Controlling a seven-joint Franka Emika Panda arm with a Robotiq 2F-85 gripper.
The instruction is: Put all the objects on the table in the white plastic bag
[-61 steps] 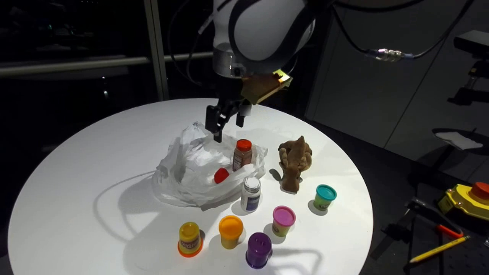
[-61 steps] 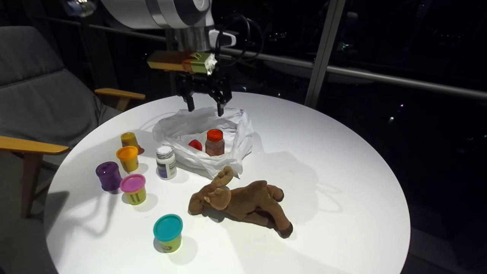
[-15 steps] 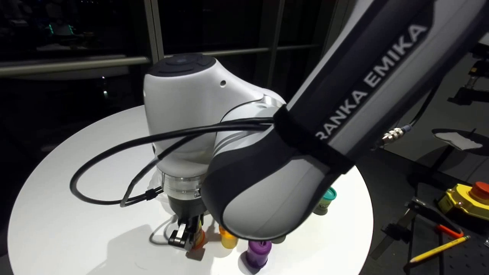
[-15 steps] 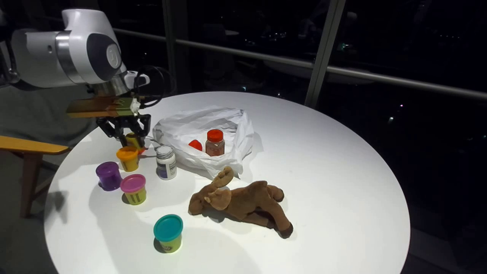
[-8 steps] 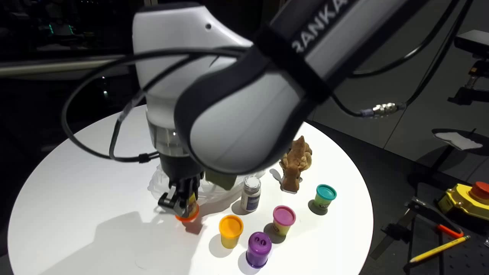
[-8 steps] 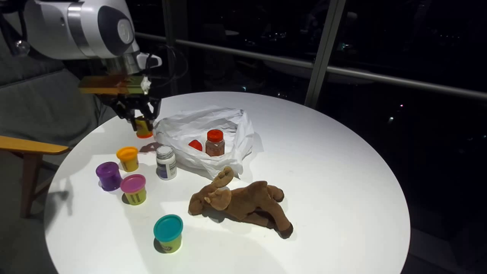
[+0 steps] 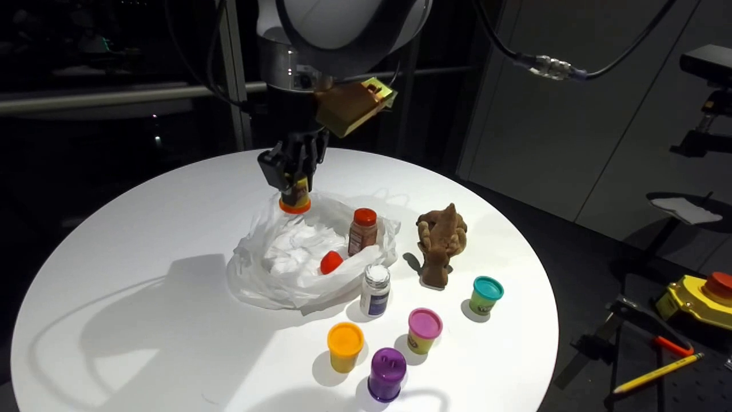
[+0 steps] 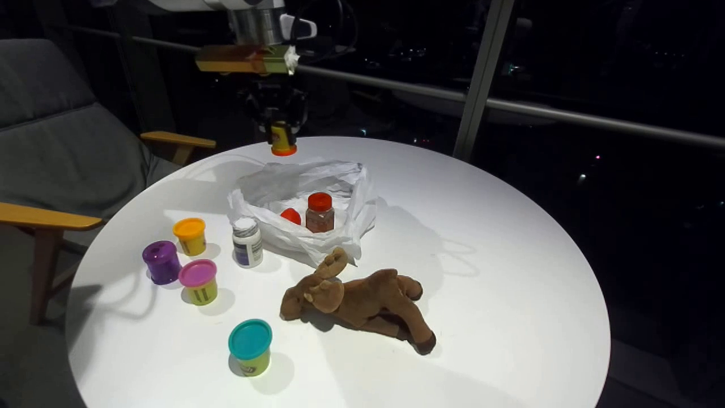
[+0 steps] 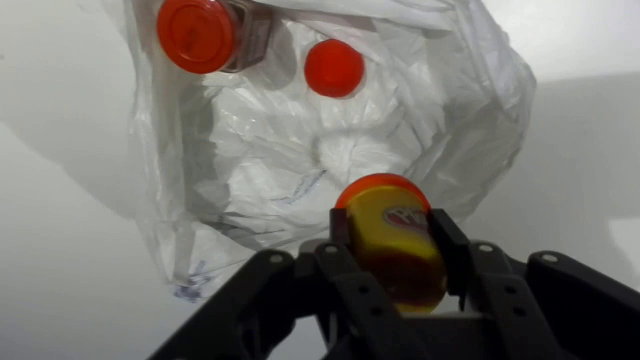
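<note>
My gripper point(image 9: 390, 222) is shut on a yellow tub point(image 9: 382, 237) with an orange lid, a pad against each side. The tub hangs lid down over the back of the white plastic bag point(image 7: 257, 280), above its mouth. Inside the bag are a red-capped jar point(image 7: 362, 234) and a red object point(image 9: 334, 68). On the table point(image 8: 498, 283) stand a white bottle point(image 8: 247, 243), an orange-lidded tub point(image 7: 345, 348), a purple container point(image 7: 387, 375), a pink-lidded tub point(image 7: 424, 332) and a teal-lidded tub point(image 8: 251, 347). A brown plush moose point(image 8: 368, 300) lies beside the bag.
The white bottle stands close against the bag's near side. A grey armchair point(image 8: 51, 130) is by the table's edge in an exterior view. A pencil point(image 7: 657, 373) and a yellow box with a red button point(image 7: 700, 297) lie off the table.
My gripper closed on the yellow tub, lifted it off the table and carried it over to the bag. The other objects stay where they were.
</note>
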